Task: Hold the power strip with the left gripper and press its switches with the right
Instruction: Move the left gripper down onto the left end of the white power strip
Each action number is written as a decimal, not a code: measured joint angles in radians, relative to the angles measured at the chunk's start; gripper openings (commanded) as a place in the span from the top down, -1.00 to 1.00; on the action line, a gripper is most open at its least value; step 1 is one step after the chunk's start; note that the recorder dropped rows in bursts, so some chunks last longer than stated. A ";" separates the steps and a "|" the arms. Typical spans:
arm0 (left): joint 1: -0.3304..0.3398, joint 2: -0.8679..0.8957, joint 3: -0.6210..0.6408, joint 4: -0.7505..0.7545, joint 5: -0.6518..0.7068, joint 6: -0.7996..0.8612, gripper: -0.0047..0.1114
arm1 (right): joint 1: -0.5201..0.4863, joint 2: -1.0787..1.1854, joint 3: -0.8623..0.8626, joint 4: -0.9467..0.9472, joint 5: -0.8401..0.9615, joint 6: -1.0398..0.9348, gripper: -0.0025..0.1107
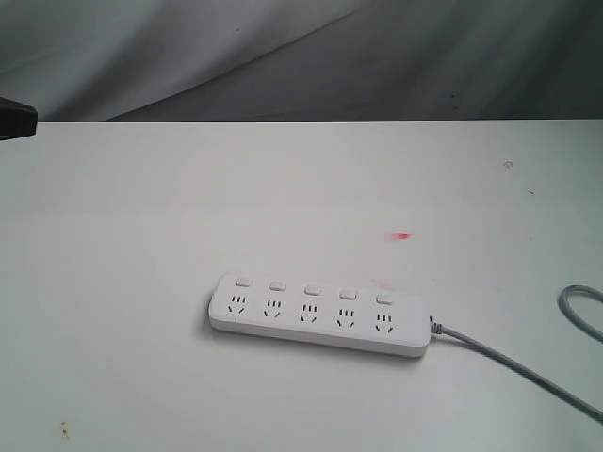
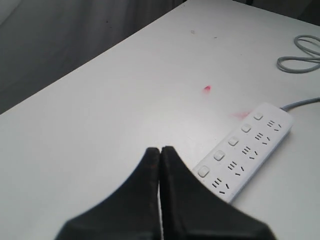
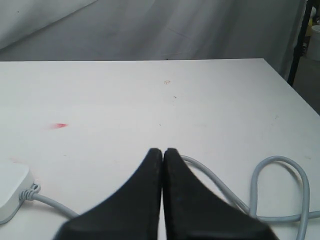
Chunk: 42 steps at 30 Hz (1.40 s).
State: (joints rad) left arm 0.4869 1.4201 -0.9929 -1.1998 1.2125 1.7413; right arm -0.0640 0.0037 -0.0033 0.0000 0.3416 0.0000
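The white power strip [image 1: 318, 314] lies flat near the table's front, its row of five white switches [image 1: 312, 289] on the far side of the sockets. Its grey cord [image 1: 528, 367] runs off to the right and loops. In the left wrist view the strip [image 2: 246, 148] lies beyond my left gripper [image 2: 160, 149], which is shut on nothing and apart from it. My right gripper [image 3: 162, 150] is also shut and empty, hovering over the cord [image 3: 280, 190], with the strip's end [image 3: 11, 192] off to one side. Only my left gripper shows in the exterior view.
A small red mark [image 1: 402, 236] sits on the white table [image 1: 141, 235] behind the strip. My left gripper's dark tip [image 1: 17, 119] pokes in at the left edge. Grey cloth hangs behind the table's far edge.
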 measured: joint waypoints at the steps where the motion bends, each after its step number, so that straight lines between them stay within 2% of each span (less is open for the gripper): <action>1: 0.000 0.002 0.000 0.000 0.000 0.000 0.92 | 0.000 0.000 0.000 0.000 0.000 0.000 0.96; 8: 0.000 0.000 0.000 0.009 0.000 0.010 0.92 | 0.000 0.000 0.000 0.000 0.000 0.000 0.96; 15: 0.000 0.000 0.000 0.022 0.000 0.282 0.92 | 0.000 0.000 0.000 0.000 0.000 0.000 0.96; 21: -0.013 0.005 0.000 0.054 0.001 0.342 0.92 | 0.000 0.000 0.000 0.000 0.000 0.000 0.96; 31: -0.186 0.233 -0.072 0.332 0.007 0.344 0.92 | 0.000 0.000 0.000 0.000 0.000 0.000 0.96; 37: -0.293 0.350 -0.139 0.429 -0.041 0.346 0.91 | 0.000 0.000 0.000 0.000 0.000 0.000 0.96; 39: -0.327 0.384 -0.158 0.450 -0.074 0.346 0.86 | 0.000 0.000 0.000 0.000 0.000 0.000 0.96; 42: -0.374 0.421 -0.175 0.473 -0.117 0.346 0.66 | 0.000 0.000 0.000 0.000 0.000 0.000 0.96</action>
State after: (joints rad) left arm 0.1134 1.8408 -1.1681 -0.7270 1.0959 2.0874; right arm -0.0640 0.0037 -0.0033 0.0000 0.3416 0.0000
